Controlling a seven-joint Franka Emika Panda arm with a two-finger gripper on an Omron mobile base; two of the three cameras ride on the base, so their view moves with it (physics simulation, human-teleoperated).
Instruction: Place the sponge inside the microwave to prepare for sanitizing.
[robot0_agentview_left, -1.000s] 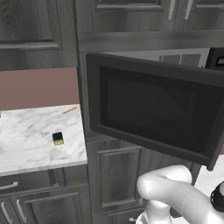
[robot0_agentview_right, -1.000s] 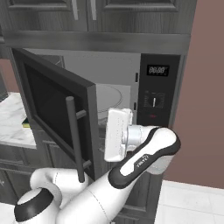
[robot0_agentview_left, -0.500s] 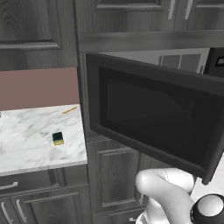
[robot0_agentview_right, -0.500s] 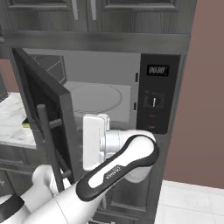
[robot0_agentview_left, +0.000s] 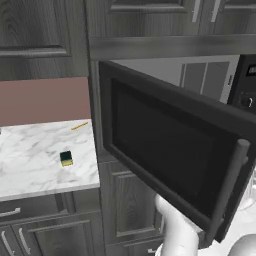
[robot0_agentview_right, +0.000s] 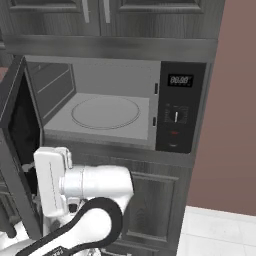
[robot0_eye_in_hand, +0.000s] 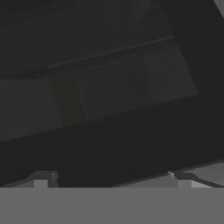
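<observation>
Here, one sponge (robot0_agentview_left: 66, 158), one open microwave (robot0_agentview_right: 107, 111), one stick (robot0_agentview_left: 79, 126); hand's grip indiscernible.

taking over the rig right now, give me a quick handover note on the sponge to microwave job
Gripper: at the inner face of the open door, holding nothing visible; open or shut cannot be told.
Sponge: lies on the marble counter, left of the microwave, untouched.
Done: microwave door swung wide open; turntable bare.
Left: reach over to the counter, grasp the sponge, set it inside the microwave.

Marble counter (robot0_agentview_left: 35, 160) (w/ yellow stick (robot0_agentview_left: 79, 126)).
</observation>
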